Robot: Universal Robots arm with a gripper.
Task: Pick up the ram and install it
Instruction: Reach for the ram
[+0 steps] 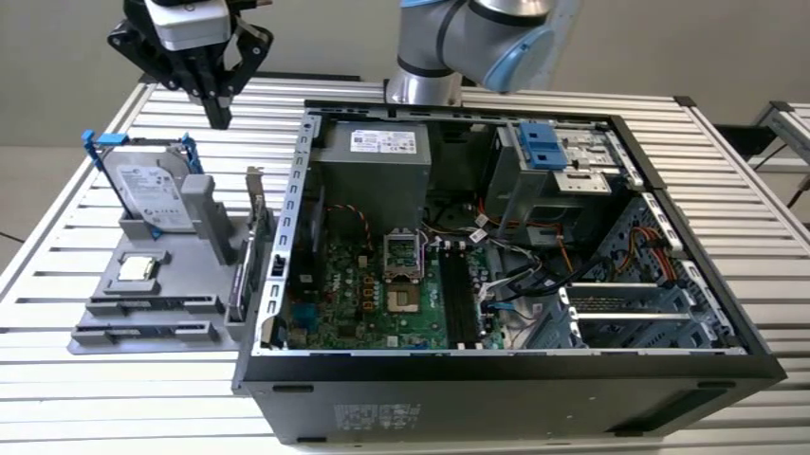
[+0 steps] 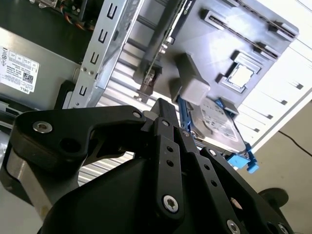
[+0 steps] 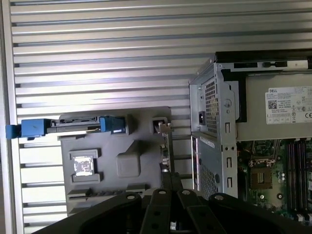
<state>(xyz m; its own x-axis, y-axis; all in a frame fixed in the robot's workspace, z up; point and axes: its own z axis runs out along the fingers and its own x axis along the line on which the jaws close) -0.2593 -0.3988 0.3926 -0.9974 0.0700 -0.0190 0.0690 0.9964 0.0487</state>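
The arm is showing silver tube sections and rounded joints, one wearing a light blue cap; the gripper is showing matte black angular linkage bars beneath a pale grey wrist block; in the second wrist view, small silver hex screws are dotting its black links

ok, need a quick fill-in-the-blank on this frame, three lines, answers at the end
1. The tool hangs over the table, off the computer case, holding ____.
2. The hard drive stands upright in the gray holder, with ____ brackets on it.
3. The processor chip lies on the gray holder, on the exterior view's ____ of the computer case.

Missing words: nothing; blue; left
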